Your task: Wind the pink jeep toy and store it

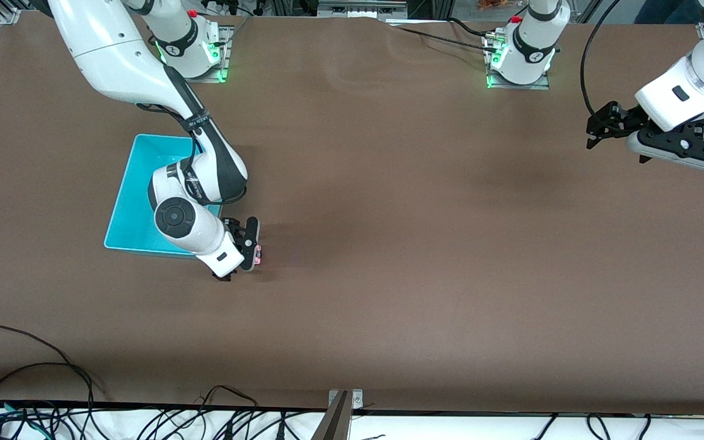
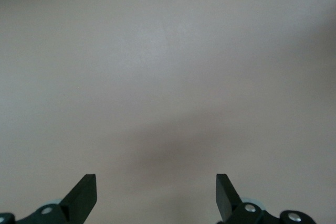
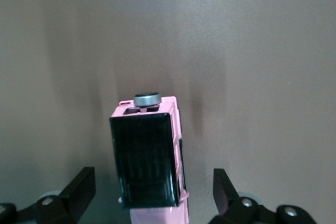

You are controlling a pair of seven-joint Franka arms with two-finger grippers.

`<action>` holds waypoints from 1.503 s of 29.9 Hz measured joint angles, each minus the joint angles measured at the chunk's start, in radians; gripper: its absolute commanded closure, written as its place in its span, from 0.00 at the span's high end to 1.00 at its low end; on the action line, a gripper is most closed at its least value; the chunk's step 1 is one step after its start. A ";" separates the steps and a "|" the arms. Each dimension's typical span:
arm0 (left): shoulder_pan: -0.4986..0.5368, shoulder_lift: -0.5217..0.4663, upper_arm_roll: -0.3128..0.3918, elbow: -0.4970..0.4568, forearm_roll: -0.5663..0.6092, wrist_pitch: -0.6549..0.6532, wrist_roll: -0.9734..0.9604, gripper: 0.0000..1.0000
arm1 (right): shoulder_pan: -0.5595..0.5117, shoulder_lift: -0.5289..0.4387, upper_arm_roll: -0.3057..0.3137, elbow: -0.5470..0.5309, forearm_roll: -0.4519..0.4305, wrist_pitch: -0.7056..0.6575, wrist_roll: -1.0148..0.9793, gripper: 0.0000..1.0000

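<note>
The pink jeep toy (image 1: 258,257) stands on the brown table just off the turquoise bin's (image 1: 135,195) corner that is nearest the front camera, on the side toward the left arm's end. In the right wrist view the pink jeep toy (image 3: 149,156) shows its black roof and a grey spare wheel. My right gripper (image 1: 248,247) is down around it. The right gripper (image 3: 153,176) is open, with a gap between each finger and the jeep's sides. My left gripper (image 1: 599,131) waits open and empty in the air over the left arm's end of the table. The left gripper (image 2: 156,179) sees only bare table.
The bin is partly covered by the right arm's wrist. Black cables (image 1: 52,403) lie along the table edge nearest the front camera. Both arm bases (image 1: 520,58) stand along the edge farthest from it.
</note>
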State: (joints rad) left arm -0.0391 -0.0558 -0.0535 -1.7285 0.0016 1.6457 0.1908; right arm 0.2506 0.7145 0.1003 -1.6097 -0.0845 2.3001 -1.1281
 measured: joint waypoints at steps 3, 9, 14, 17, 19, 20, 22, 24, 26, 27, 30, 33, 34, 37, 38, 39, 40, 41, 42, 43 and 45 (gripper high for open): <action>0.000 0.005 0.000 0.008 0.000 0.001 0.001 1.00 | 0.000 0.011 0.000 -0.001 -0.001 0.010 -0.003 0.41; 0.000 0.011 -0.001 0.019 0.000 0.001 0.003 1.00 | 0.000 0.016 0.000 -0.001 -0.009 0.011 -0.025 0.14; 0.000 0.014 -0.001 0.021 0.000 0.001 0.007 1.00 | -0.001 0.014 -0.001 0.000 -0.009 0.013 -0.035 0.12; 0.000 0.015 -0.001 0.021 0.000 0.001 0.010 1.00 | -0.001 0.008 0.000 0.003 -0.009 0.017 -0.037 0.12; 0.000 0.016 -0.001 0.021 0.000 0.001 0.014 1.00 | 0.001 -0.001 0.000 0.005 -0.009 0.016 -0.037 0.12; 0.000 0.016 -0.001 0.021 0.000 0.001 0.016 1.00 | 0.001 -0.007 0.001 0.006 -0.009 0.013 -0.037 0.12; 0.000 0.018 -0.001 0.021 0.000 0.001 0.021 1.00 | 0.001 -0.026 0.005 0.008 -0.009 -0.001 -0.037 0.12; 0.000 0.022 -0.002 0.021 0.000 0.001 0.026 1.00 | 0.002 -0.047 0.009 0.010 -0.009 -0.024 -0.037 0.12; -0.001 0.029 -0.003 0.021 0.000 0.001 0.029 1.00 | 0.002 -0.071 0.011 0.012 -0.009 -0.054 -0.037 0.12; -0.002 0.033 -0.004 0.021 0.000 0.002 0.029 1.00 | 0.002 -0.084 0.012 0.013 -0.009 -0.072 -0.037 0.12; -0.004 0.041 -0.011 0.028 0.000 0.007 0.030 1.00 | 0.001 -0.127 0.012 0.015 -0.009 -0.131 -0.037 0.12; -0.008 0.047 -0.017 0.058 0.000 0.010 0.030 1.00 | -0.003 -0.175 0.010 0.017 0.004 -0.196 -0.037 0.12; -0.009 0.048 -0.018 0.069 0.000 0.009 0.030 1.00 | -0.005 -0.193 0.007 0.017 0.012 -0.220 -0.037 0.12; -0.009 0.048 -0.017 0.089 0.000 0.004 0.030 1.00 | -0.022 -0.247 -0.002 0.018 0.036 -0.293 -0.036 0.12; -0.009 0.048 -0.017 0.092 0.000 0.003 0.030 1.00 | -0.032 -0.266 -0.004 0.018 0.044 -0.321 -0.036 0.12; -0.009 0.048 -0.016 0.094 0.000 0.003 0.030 1.00 | -0.044 -0.283 -0.006 0.018 0.050 -0.348 -0.036 0.12; -0.009 0.049 -0.015 0.095 0.000 0.002 0.030 1.00 | -0.057 -0.299 -0.008 0.018 0.057 -0.374 -0.036 0.12; -0.008 0.049 -0.013 0.095 0.000 0.001 0.030 1.00 | -0.071 -0.318 -0.011 0.018 0.067 -0.404 -0.037 0.12; -0.007 0.050 -0.013 0.095 0.000 0.000 0.030 1.00 | -0.084 -0.333 -0.012 0.018 0.075 -0.430 -0.038 0.12; -0.005 0.051 -0.012 0.095 0.000 -0.002 0.030 1.00 | -0.094 -0.345 -0.013 0.018 0.081 -0.451 -0.039 0.12; -0.001 0.053 -0.010 0.095 0.000 -0.006 0.030 1.00 | -0.125 -0.378 -0.015 0.018 0.091 -0.510 -0.046 0.12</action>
State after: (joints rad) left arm -0.0405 -0.0031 -0.0634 -1.6331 0.0018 1.6395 0.2205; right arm 0.1260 0.3365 0.0849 -1.5915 0.0070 1.7897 -1.1736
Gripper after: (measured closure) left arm 0.000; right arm 0.489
